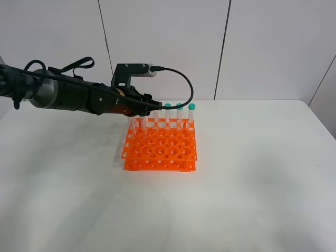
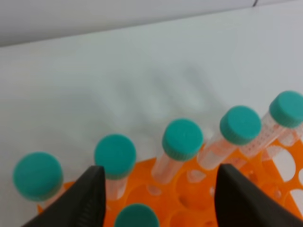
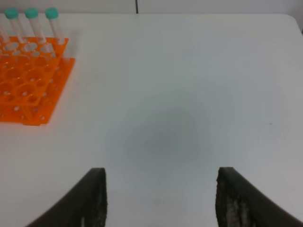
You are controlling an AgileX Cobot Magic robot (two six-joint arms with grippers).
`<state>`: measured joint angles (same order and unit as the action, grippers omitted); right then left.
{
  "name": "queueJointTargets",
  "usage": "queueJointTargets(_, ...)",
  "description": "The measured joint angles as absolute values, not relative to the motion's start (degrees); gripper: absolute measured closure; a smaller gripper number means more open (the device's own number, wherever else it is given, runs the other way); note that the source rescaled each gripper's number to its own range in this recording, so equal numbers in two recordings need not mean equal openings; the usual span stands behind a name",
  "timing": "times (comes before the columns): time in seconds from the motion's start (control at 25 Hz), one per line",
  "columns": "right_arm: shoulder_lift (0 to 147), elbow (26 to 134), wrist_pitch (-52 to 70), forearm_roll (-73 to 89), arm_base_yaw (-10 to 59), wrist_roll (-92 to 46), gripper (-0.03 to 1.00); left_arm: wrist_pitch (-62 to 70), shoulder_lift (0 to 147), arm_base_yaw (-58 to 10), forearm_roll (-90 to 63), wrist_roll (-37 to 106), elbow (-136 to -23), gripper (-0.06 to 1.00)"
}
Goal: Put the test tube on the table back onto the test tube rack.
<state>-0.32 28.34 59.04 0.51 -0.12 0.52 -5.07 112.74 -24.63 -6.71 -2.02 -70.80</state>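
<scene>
The orange test tube rack [image 1: 160, 149] stands on the white table [image 1: 252, 184]. Several teal-capped test tubes [image 1: 179, 106] stand in its back row. My left gripper [image 1: 140, 111] hovers over the rack's back left corner, hiding some tubes. In the left wrist view the left gripper [image 2: 159, 169] is open above the rack [image 2: 189, 208]. One capped tube [image 2: 136, 215] stands in the rack between the fingers [image 2: 92, 198], which do not touch it. No tube lies on the table. My right gripper [image 3: 158, 172] is open and empty over bare table [image 3: 189, 94].
The rack also shows in the right wrist view [image 3: 28, 80], far from the right gripper. A white panelled wall [image 1: 168, 42] stands behind the table. The left arm's black cable [image 1: 181, 79] loops above the rack's back edge.
</scene>
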Motion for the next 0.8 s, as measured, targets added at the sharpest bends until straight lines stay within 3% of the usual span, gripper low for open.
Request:
queueJointTargets(0.52, -0.32, 28.34, 59.04, 0.51, -0.12, 0.52, 0.51, 0.37, 106.44, -24.14, -6.71, -1.14, -70.80, 0.51)
queueJointTargets(0.8, -0.32, 28.34, 59.04, 0.51, -0.12, 0.52, 0.51, 3.46, 104.28, -18.14, -6.49, 0.59, -70.80, 0.51)
